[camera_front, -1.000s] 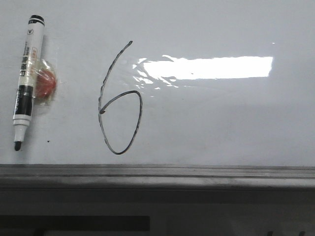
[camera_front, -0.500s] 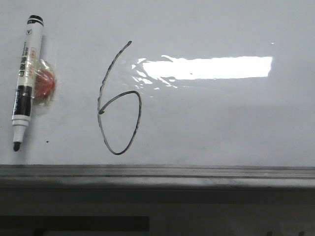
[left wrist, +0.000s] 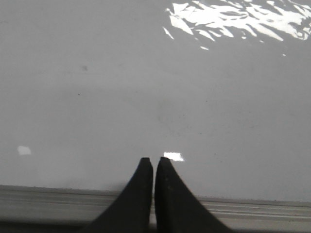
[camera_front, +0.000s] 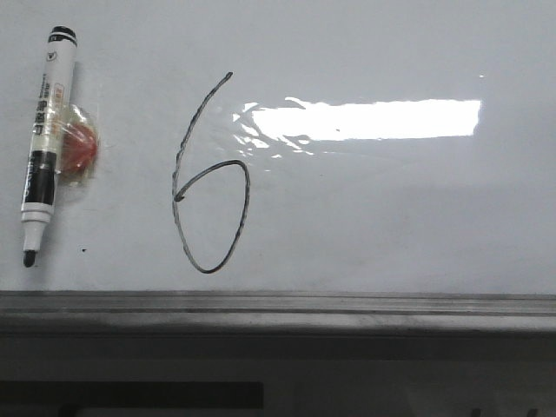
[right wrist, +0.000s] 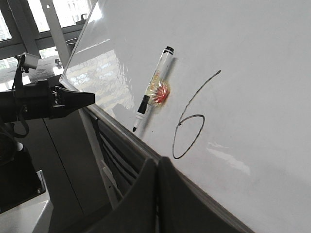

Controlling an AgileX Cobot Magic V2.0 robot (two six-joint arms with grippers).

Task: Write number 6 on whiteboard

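A thin black number 6 (camera_front: 211,178) is drawn on the glossy whiteboard (camera_front: 391,217), left of a bright glare patch. A black-and-white marker (camera_front: 45,135) hangs tip down at the board's left, held by a red magnet (camera_front: 80,149). In the right wrist view the number 6 (right wrist: 190,121) and the marker (right wrist: 151,90) show on the tilted whiteboard (right wrist: 252,73); my right gripper (right wrist: 156,162) is shut with nothing in it, below the board's lower edge. My left gripper (left wrist: 153,161) is shut and empty over the bare whiteboard (left wrist: 146,87), near its ledge. Neither gripper shows in the front view.
A grey metal ledge (camera_front: 278,308) runs along the board's lower edge. In the right wrist view my left arm (right wrist: 43,99) reaches toward the board's left edge, with windows (right wrist: 43,19) behind it. A tiny black speck (camera_front: 84,251) sits beside the marker tip.
The front view has shifted very slightly; marker and 6 sit a pixel or two further left than in the earliest view. Nothing else differs.
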